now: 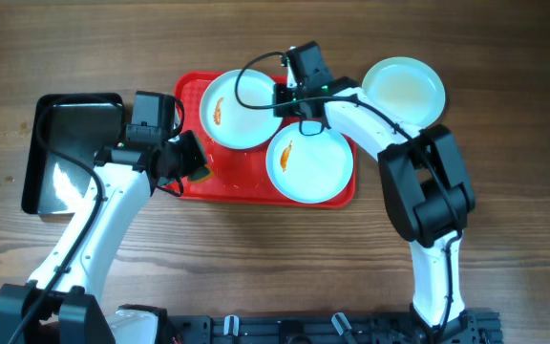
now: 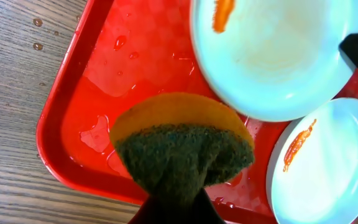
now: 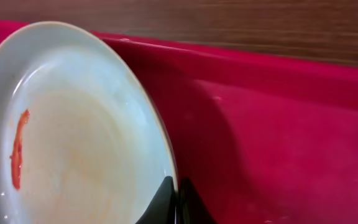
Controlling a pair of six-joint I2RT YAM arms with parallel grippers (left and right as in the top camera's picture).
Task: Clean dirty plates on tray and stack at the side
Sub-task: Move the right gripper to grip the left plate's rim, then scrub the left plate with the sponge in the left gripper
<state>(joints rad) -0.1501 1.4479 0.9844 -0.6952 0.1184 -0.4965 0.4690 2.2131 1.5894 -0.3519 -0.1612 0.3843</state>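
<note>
Two white-bluish plates with orange smears sit on the red tray [image 1: 191, 91]: one at the back left [image 1: 232, 119], one at the front right [image 1: 313, 170]. A third plate [image 1: 404, 91] lies on the table right of the tray. My left gripper [image 1: 197, 167] is shut on a yellow-green sponge [image 2: 182, 146], held over the tray's wet front left corner [image 2: 61, 143]. My right gripper [image 1: 283, 97] is shut on the right rim of the back left plate [image 3: 73, 137], one finger inside the rim and one outside.
A smaller glossy black tray [image 1: 70, 153] lies on the table left of the red tray. Water drops and puddles lie on the red tray floor [image 2: 114, 87]. The table is wood all round.
</note>
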